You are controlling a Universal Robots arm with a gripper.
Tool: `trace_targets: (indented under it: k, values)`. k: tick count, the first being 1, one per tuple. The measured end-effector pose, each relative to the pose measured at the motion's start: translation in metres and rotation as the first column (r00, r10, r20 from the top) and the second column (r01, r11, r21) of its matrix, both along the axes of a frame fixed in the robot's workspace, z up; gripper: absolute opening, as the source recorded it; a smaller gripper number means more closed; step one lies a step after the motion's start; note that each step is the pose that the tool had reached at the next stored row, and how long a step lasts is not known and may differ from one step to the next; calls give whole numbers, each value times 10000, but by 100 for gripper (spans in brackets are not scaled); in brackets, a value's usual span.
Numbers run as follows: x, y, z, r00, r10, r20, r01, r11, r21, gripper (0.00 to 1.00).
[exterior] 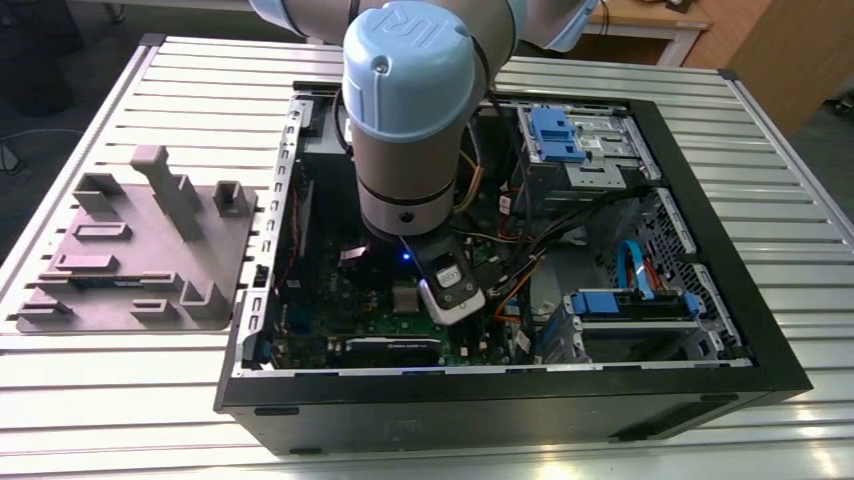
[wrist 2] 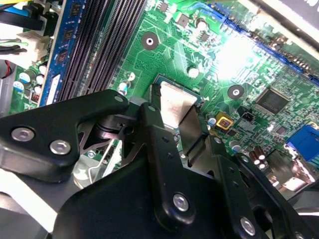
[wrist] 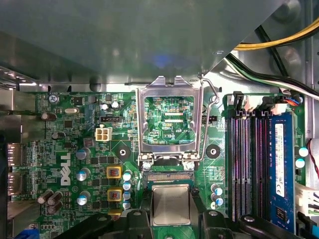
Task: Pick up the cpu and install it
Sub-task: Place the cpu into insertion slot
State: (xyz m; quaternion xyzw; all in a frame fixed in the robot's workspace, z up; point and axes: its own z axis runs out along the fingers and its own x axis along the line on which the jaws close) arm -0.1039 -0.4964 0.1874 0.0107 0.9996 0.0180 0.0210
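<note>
Claw (wrist: pixel 171 199) narrow: in the first wrist view I read it as pinching the cpu (wrist: pixel 171 206) by two opposite edges. The cpu lies flat, silvery face up, just beyond the hinge end of the raised socket lid (wrist: pixel 141 119), edges square to it. Being square, it has no long axis. I cannot tell whether it is seated.

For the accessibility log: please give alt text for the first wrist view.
A small square chip with a pale silvery metal top, the cpu, sits at the black gripper tip, just beside the open metal socket frame on a green circuit board; dark memory slots run alongside.
</note>
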Motion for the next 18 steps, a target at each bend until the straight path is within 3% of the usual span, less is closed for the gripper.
trace_targets:
  k: [13, 18]
  values:
    - [0, 0, 0, 10000, 0, -3, 0, 10000, -5, 40]
    - [3, 3, 53, 10000, 0, 1, 0, 10000, 25, 40]
